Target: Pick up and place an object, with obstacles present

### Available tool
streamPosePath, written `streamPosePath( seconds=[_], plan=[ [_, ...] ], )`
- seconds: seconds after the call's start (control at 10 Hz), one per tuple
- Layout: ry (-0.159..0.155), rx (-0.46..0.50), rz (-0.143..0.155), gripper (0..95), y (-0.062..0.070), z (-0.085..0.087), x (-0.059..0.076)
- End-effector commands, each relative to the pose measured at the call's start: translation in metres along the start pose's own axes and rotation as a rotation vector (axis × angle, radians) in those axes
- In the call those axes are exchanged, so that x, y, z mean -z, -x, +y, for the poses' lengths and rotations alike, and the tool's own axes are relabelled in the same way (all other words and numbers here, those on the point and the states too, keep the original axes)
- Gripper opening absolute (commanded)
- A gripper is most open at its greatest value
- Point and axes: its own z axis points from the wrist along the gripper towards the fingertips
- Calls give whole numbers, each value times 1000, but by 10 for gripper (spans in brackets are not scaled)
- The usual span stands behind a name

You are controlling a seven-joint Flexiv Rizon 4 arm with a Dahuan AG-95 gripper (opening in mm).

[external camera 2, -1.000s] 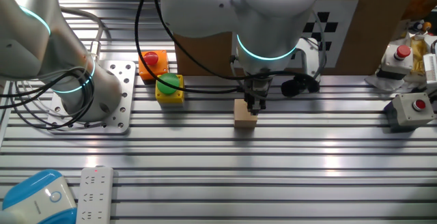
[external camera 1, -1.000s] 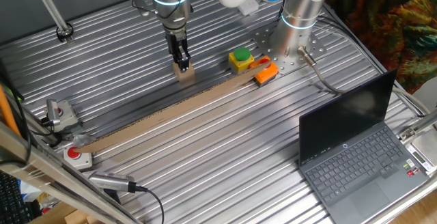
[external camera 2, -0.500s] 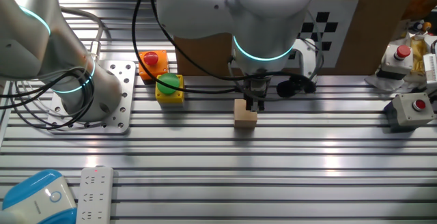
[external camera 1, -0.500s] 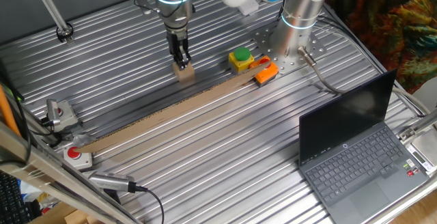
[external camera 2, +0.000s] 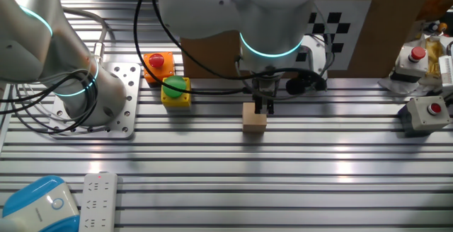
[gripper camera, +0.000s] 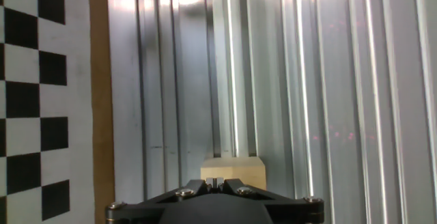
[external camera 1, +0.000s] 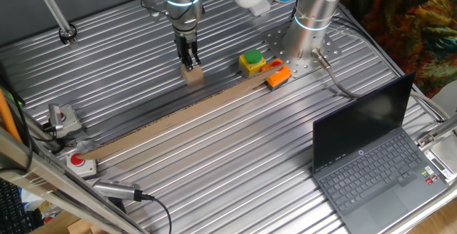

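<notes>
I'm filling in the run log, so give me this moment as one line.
pincer: shut, over block | block: on table, not gripped | strip: beside block, apart

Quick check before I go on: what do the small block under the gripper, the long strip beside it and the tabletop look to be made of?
The block: pale tan and matte with crisp edges; wood or dense cardboard, the look leaves it open.
The long strip: flat, dull brown with a speckled edge, probably cardboard.
The tabletop: ribbed, silvery and reflective with streaked highlights, apparently aluminium profile.
</notes>
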Motion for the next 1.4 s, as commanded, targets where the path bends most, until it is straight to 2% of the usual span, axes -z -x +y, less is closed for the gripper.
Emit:
streamPosePath(
  seconds=[0.1, 0.4, 0.8, 1.2, 1.4],
  plan=[
    [-4, 0, 14, 0, 0, -1, 0],
    [-7, -9, 30, 0, 0, -1, 0],
    [-10, 2, 36, 0, 0, -1, 0],
    [7, -28, 50, 0, 0, -1, 0],
    [13, 10, 54, 0, 0, -1, 0]
  ],
)
